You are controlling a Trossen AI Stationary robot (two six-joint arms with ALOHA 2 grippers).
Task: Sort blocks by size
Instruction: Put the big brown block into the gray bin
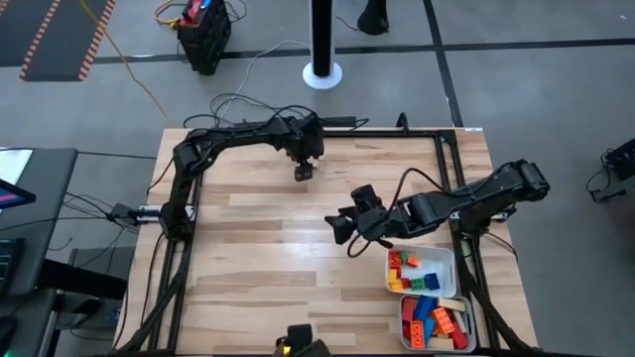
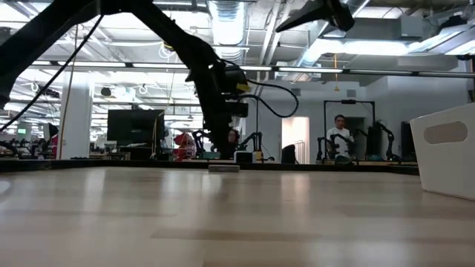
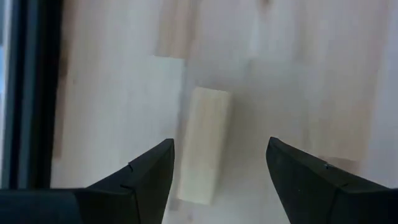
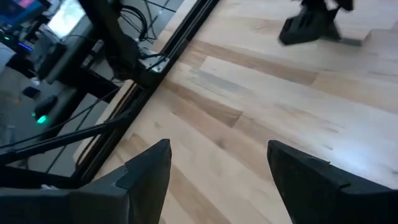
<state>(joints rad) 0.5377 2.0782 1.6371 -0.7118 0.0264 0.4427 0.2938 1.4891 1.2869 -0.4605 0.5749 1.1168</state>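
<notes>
A plain tan wooden block (image 3: 202,146) lies flat on the table near its far edge. It also shows in the low view as the block (image 2: 224,168). My left gripper (image 3: 219,143) hangs open above it and points steeply down, one finger on either side of the block and clear of it. In the high view the left gripper (image 1: 303,172) hides the block. My right gripper (image 1: 343,230) hovers open and empty over the table's middle right; the right gripper (image 4: 219,146) has bare wood below it. Coloured blocks (image 1: 412,273) lie in two white trays.
Two white trays stand at the near right: one tray (image 1: 444,256) holds red, orange, yellow and green blocks, the nearer tray (image 1: 404,327) holds blue, red, orange and yellow ones. A black frame (image 1: 179,198) borders the table. Bare wood (image 1: 258,268) covers the left and middle.
</notes>
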